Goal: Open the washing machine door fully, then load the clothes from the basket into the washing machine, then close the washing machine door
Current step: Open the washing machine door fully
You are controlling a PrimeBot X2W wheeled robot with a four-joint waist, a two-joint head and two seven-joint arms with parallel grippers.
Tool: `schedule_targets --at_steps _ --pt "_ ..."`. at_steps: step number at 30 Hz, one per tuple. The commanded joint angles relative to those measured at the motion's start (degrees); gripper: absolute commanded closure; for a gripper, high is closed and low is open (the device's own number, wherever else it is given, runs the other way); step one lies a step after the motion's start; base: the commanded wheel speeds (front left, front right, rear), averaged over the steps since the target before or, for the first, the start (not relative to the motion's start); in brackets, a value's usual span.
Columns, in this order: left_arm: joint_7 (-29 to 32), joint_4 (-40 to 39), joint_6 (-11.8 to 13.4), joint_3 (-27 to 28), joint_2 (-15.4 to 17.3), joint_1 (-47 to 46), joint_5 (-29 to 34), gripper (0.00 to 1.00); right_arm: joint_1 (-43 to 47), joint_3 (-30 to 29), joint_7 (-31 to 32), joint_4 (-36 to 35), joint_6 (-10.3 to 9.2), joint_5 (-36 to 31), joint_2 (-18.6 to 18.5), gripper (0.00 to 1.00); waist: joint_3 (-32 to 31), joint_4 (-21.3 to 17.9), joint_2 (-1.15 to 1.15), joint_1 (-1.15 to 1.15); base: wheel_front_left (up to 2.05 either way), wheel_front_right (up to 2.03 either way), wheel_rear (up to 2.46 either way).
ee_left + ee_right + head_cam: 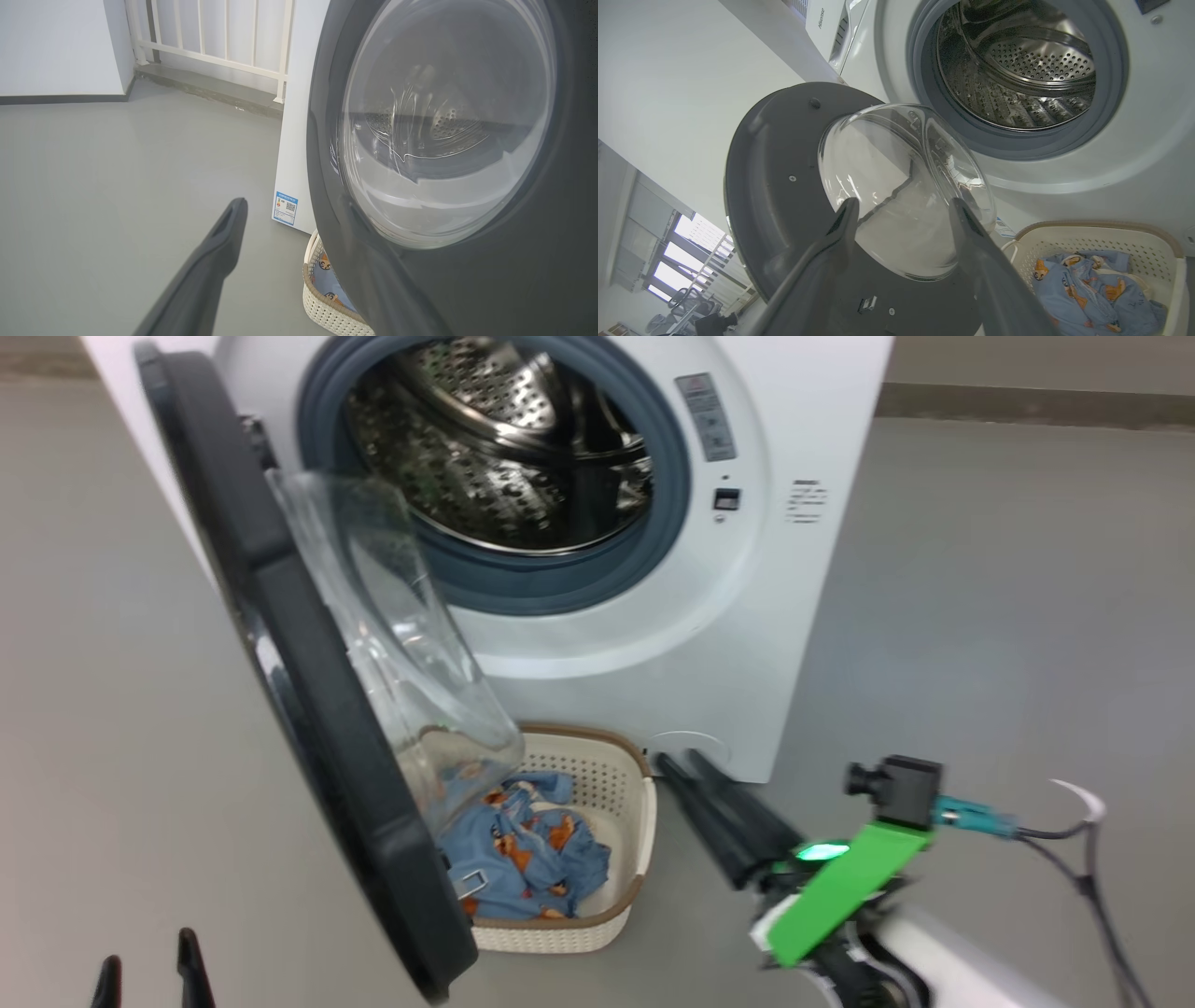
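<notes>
The washing machine (794,569) stands with its steel drum (504,439) exposed. The washing machine door (308,709) hangs swung out to the left, its domed glass over the basket (625,775). That cream basket sits on the floor against the machine's front and holds the blue printed clothes (523,859). My right gripper (679,763) is open and empty just right of the basket, low by the machine's base. In the right wrist view the right gripper (904,205) points at the door's glass (901,186), with the clothes (1087,289) at lower right. My left gripper (147,966) is open at lower left, outside the door (467,280).
Grey floor (1008,616) spreads to the right of the machine and to the left of the door. A white railing (210,37) and a wall stand behind the machine. A blue label (285,207) sticks to the machine's side. A cable (1074,859) trails from my right wrist.
</notes>
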Motion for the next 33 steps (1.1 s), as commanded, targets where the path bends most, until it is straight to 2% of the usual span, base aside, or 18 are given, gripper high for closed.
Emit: schedule_targets --at_steps 1,4,5,7,14,20,26,33 --pt "-0.4 -1.2 -0.1 2.3 0.7 -0.7 0.3 0.0 1.4 -0.8 -0.9 -0.9 0.1 -2.0 -0.9 0.0 -1.1 -2.2 0.0 0.0 0.0 0.0 0.0" --pt "-0.4 -1.4 -0.3 3.0 0.7 -0.3 0.2 0.0 3.9 -7.2 -1.0 -0.1 0.1 -10.0 -2.5 0.0 -1.4 -3.8 0.0 0.0 0.0 0.0 0.0" --pt "-0.4 -1.5 -0.4 3.6 0.7 0.0 0.2 0.0 6.6 -12.6 -1.0 -0.1 0.1 -14.7 -2.0 0.0 -1.5 -4.9 0.0 0.0 0.0 0.0 0.0" --pt "-0.4 -1.5 -0.4 4.3 0.7 0.3 0.0 0.0 9.1 -17.4 -1.0 -0.2 0.1 -20.2 -1.6 0.0 -1.5 -6.0 0.0 0.0 0.0 0.0 0.0" --pt "-0.4 -1.4 -0.7 5.3 0.7 0.9 -0.2 0.0 17.1 -32.0 -1.0 -1.5 0.1 -38.4 1.2 0.0 -1.9 -8.4 0.0 0.0 0.0 0.0 0.0" --pt "-0.4 -1.1 -0.9 5.4 0.7 1.5 -0.2 0.0 23.2 -41.9 -1.0 -3.6 0.1 -53.4 3.8 0.0 -2.9 -9.1 0.0 0.0 0.0 0.0 0.0" --pt "-0.4 -1.1 -1.2 5.4 0.7 2.2 -0.3 0.0 26.6 -47.2 -1.0 -5.9 0.1 -62.2 6.3 0.0 -2.9 -9.8 0.0 0.0 0.0 0.0 0.0" --pt "-0.4 -0.9 -1.4 5.5 0.7 2.7 -0.2 0.0 28.2 -49.5 -1.0 -6.5 0.1 -66.4 7.6 0.0 -2.7 -10.3 0.0 0.0 0.0 0.0 0.0"
